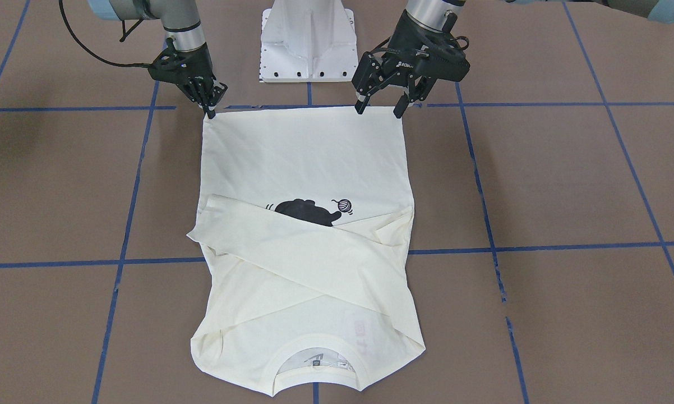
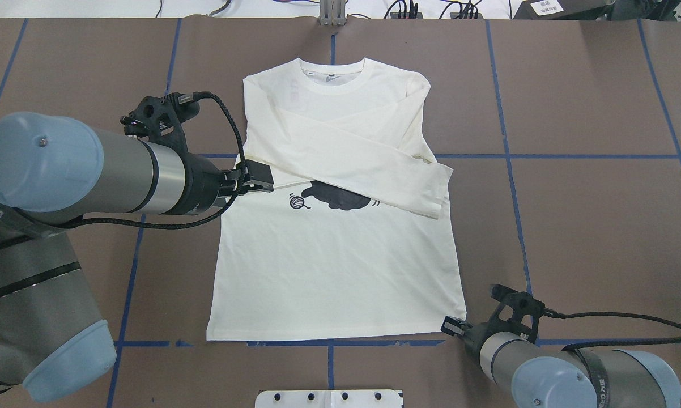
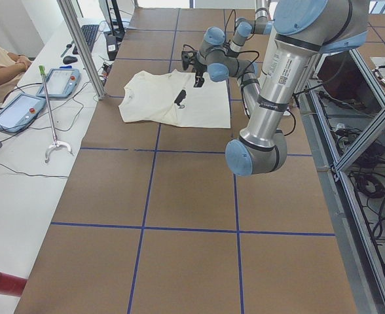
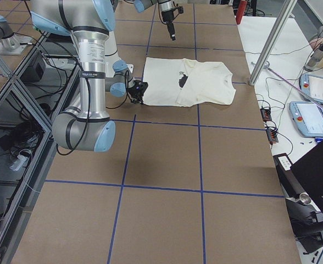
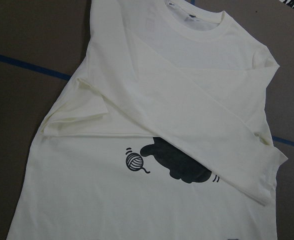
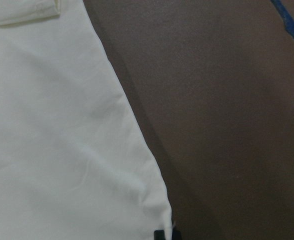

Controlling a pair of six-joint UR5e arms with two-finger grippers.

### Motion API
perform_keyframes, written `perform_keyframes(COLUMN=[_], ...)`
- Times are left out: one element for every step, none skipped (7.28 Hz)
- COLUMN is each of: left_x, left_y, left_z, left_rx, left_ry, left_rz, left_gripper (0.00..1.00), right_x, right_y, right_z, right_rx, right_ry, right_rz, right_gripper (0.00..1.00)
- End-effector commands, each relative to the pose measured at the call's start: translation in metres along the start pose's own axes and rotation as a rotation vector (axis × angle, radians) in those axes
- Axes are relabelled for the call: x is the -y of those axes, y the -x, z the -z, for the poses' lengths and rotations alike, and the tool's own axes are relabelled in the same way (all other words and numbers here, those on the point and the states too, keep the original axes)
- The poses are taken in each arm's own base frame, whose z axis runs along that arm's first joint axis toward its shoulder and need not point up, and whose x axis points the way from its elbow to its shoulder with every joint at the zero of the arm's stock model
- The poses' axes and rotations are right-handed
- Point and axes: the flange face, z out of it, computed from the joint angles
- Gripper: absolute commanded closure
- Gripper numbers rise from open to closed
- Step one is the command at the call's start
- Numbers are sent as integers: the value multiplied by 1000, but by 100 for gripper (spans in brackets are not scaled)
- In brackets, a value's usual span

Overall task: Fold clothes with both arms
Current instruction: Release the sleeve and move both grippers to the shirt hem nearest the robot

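**Evidently mid-fold: sleeves were crossed, the hem fold had not begun**

The T-shirt (image 2: 340, 272) lay flat and face up in the middle of the table (image 2: 573, 226). Its collar (image 2: 333, 71) was on the far side from the robot and its hem (image 2: 329, 335) on the near side, along a blue tape line (image 2: 374, 343). Both sleeves (image 2: 374, 175) were laid across the chest in an X, half covering the cat print (image 2: 337, 198). To my eye the sleeve stage was done and the bottom-to-top fold was the step in hand.

The right gripper (image 1: 209, 109) was down at table level on the hem corner on the robot's right. Its fingers were drawn narrow, almost together. They evidently had cloth pinched between them, though the corner lay flat. The right arm (image 2: 544, 368) reached in low, with the wrist tipped down.

The left gripper (image 1: 379, 109) hung well above the shirt with its fingers spread wide and nothing in them. The left arm (image 2: 91, 170) held its forearm roughly level, and its wrist camera looked down over the whole chest.

I judged that the next move called for the left gripper to come down to the other hem corner and close on it. Both arms would then need to lift evenly and carry the hem toward the collar without dragging the crossed sleeves.
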Motion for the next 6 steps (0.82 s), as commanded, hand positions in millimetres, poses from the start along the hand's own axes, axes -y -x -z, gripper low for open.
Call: perform_keyframes(left_x=[-7, -55, -101, -133, -155, -171], left_y=[24, 39, 56, 72, 103, 110], left_z=[-20, -37, -62, -76, -86, -93], left_rx=[65, 109, 202, 276, 338, 360], left_ry=[9, 47, 20, 44, 36, 38], left_rz=[147, 176, 192, 172, 195, 190], left_gripper=[11, 11, 12, 12, 15, 17], right_x=[1, 5, 6, 5, 4, 5], right_y=[5, 15, 19, 25, 25, 24], right_z=[9, 30, 40, 43, 43, 42], right_rx=[21, 60, 80, 91, 92, 90], right_ry=[-4, 13, 24, 28, 30, 26], right_rz=[-2, -13, -19, -23, -21, -21], right_gripper=[100, 100, 100, 100, 100, 100])
